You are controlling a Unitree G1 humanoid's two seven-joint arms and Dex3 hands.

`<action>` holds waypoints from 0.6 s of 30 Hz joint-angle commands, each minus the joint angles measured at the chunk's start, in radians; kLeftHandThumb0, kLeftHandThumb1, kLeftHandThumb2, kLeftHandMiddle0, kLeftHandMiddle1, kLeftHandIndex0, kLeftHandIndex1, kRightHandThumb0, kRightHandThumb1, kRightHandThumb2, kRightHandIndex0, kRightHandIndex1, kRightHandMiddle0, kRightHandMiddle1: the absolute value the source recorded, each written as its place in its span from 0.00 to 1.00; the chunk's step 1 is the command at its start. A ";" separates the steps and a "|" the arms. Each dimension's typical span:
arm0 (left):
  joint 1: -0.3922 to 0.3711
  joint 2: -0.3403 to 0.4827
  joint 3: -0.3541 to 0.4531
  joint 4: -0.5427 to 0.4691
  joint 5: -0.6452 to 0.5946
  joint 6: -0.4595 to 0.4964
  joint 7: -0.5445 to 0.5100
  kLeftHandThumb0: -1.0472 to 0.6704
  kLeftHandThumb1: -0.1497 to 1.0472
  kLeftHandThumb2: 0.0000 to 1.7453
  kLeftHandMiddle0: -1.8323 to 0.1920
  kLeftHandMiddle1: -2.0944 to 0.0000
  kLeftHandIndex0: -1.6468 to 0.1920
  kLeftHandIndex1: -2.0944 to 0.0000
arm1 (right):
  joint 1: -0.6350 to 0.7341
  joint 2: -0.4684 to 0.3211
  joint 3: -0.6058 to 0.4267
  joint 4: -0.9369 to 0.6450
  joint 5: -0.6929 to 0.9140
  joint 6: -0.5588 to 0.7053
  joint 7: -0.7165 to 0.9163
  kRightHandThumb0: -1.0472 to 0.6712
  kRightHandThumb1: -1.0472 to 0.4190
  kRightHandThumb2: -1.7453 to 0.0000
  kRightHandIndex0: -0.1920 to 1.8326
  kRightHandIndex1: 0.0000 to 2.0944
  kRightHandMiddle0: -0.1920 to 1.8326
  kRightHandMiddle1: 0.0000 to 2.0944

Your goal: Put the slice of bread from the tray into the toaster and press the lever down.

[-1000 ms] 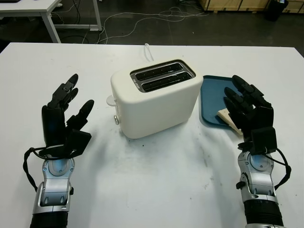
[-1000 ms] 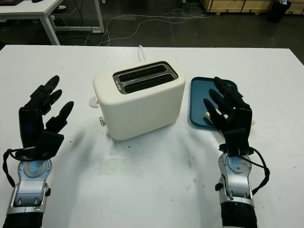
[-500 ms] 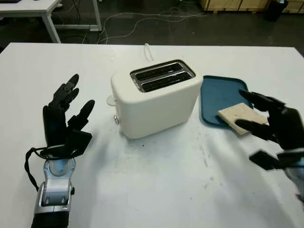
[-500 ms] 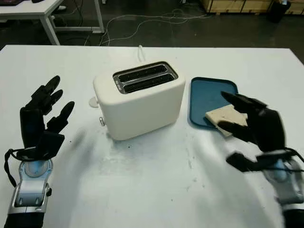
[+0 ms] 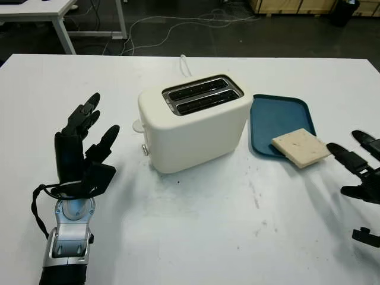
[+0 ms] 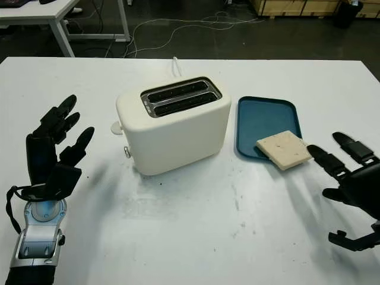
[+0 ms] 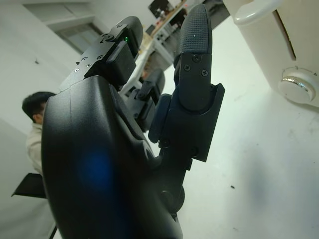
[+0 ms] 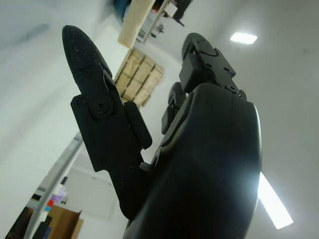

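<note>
Right hand (image 6: 350, 172) now beside bread (image 6: 283, 149)

A white table (image 5: 196, 237) stands on a dark floor (image 5: 237, 35) where pale cables (image 5: 178, 24) lie in loops. Beyond it, a second white table (image 5: 53, 15) stands at one far corner and wooden pallets (image 5: 297, 6) sit along the back. The right wrist view shows a lit ceiling lamp (image 8: 243, 38).
</note>
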 commanded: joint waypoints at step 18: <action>0.002 0.010 0.006 -0.011 -0.013 0.005 -0.006 0.23 0.89 0.17 0.56 0.99 0.59 1.00 | -0.179 0.144 0.041 0.127 0.286 -0.168 0.137 0.33 0.13 1.00 0.24 0.02 0.25 0.01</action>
